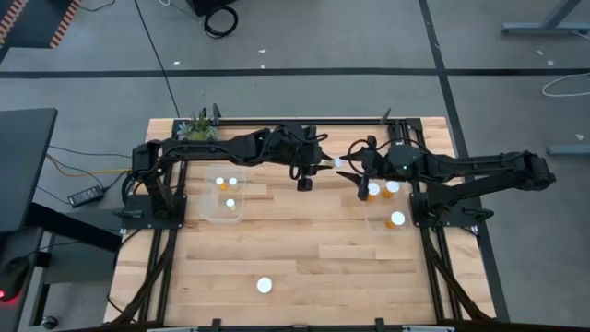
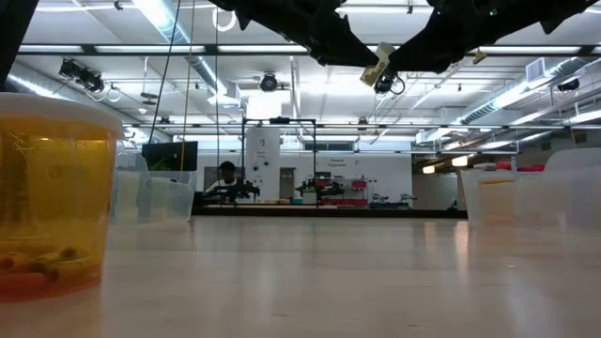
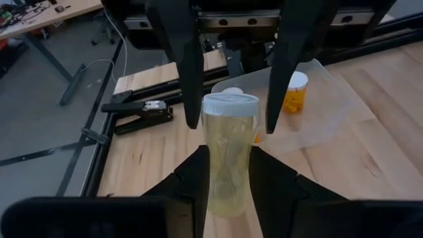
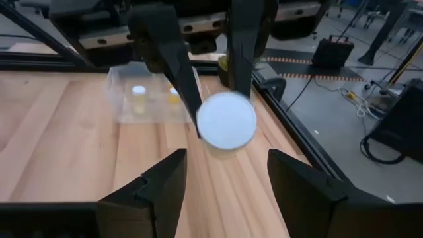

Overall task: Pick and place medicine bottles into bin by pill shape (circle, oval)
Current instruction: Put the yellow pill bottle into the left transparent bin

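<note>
- Left tool is clamped on the body of a pale yellow bottle, held in the air over the middle of the desk, white cap pointing towards the other arm
- Right tool has its fingers apart, one on each side of the cap end; I see no contact with the bottle
- Looks like a hand-over from left to right
- To do it well: bring the right tool further along so it closes on the body rather than the cap alone, which could slip or twist
- Close it squarely, with the bottle centred between the fingers
- The left tool should let go only once that grip is firm, since nothing is under the bottle but bare desk
- Then carry it to the bin that matches its pills
- Left bin holds three bottles; right bin holds several
- One more bottle stands alone near the front of the desk, well apart from both bins
- Hard to make out: the pill shape inside the held bottle; only faint forms show through its wall
- Which bin is for which shape cannot be told; no labels show
- From desk level both arms merge into a dark mass at the top edge, and a big amber bottle close to that camera blocks its left side
</note>
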Robot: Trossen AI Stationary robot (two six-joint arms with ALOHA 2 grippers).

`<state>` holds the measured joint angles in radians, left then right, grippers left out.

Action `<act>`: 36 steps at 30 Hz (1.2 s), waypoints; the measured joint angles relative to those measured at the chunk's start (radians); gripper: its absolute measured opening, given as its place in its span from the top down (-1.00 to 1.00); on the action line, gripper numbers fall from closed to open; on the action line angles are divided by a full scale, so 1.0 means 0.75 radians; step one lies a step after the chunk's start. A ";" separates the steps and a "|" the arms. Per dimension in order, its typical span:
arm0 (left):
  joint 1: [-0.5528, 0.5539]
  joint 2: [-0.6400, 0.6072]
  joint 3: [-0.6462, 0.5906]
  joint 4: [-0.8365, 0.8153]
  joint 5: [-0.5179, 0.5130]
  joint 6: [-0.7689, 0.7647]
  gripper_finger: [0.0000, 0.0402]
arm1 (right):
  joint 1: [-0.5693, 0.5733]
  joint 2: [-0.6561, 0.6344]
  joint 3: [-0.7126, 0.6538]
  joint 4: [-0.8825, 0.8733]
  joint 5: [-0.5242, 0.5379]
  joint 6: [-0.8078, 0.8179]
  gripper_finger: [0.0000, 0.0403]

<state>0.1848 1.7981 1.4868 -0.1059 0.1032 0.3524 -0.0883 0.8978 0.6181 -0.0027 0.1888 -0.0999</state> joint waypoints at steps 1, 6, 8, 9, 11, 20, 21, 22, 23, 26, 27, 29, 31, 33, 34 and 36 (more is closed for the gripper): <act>0.000 0.000 0.000 0.000 0.000 0.000 0.48 | 0.001 0.000 0.000 0.008 0.000 -0.005 -0.08; 0.001 0.000 0.000 0.004 -0.001 -0.001 0.48 | 0.002 0.000 0.000 0.059 0.015 -0.035 -0.08; 0.001 0.000 0.000 0.011 -0.001 -0.001 0.48 | 0.002 0.000 0.000 0.075 0.015 -0.055 -0.08; 0.001 0.001 0.000 0.019 -0.001 -0.001 0.48 | 0.002 0.000 0.000 0.083 0.015 -0.064 -0.08; 0.001 0.001 0.000 0.039 -0.001 -0.008 0.48 | 0.002 0.000 0.000 0.102 0.016 -0.076 -0.08; -0.007 0.001 0.000 0.060 -0.002 -0.036 0.48 | 0.002 0.001 0.000 0.149 0.015 -0.085 -0.04; -0.011 0.001 0.000 0.060 -0.002 -0.037 0.48 | 0.002 0.001 0.000 0.163 0.007 -0.086 -0.02; -0.014 0.001 0.000 0.062 -0.002 -0.037 0.47 | 0.002 0.001 0.000 0.173 -0.003 -0.087 0.01; -0.019 0.001 -0.001 0.064 -0.001 -0.037 0.47 | 0.002 0.001 0.000 0.181 -0.009 -0.088 0.03; -0.027 0.001 -0.001 0.081 -0.003 -0.036 0.47 | 0.003 0.001 0.000 0.189 -0.018 -0.101 0.11; -0.027 0.002 -0.001 0.090 -0.004 -0.036 0.48 | 0.003 0.001 0.000 0.189 -0.020 -0.106 0.13; -0.027 0.002 -0.001 0.111 -0.003 -0.036 0.48 | 0.003 0.001 0.000 0.189 -0.019 -0.112 0.19; -0.027 0.002 -0.001 0.120 -0.003 -0.036 0.48 | 0.003 0.001 0.000 0.189 -0.018 -0.113 0.24; -0.027 0.002 -0.001 0.122 -0.003 -0.035 0.47 | 0.003 0.001 0.000 0.189 -0.018 -0.113 0.30; -0.027 0.002 -0.001 0.122 -0.003 -0.035 0.46 | 0.003 0.001 0.000 0.189 -0.018 -0.115 0.32; -0.027 0.002 -0.001 0.122 -0.003 -0.034 0.46 | 0.003 0.001 0.000 0.188 -0.017 -0.116 0.36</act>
<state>0.1649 1.7992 1.4860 -0.0143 0.1013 0.3267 -0.0864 0.8982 0.6178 0.1383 0.1757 -0.1867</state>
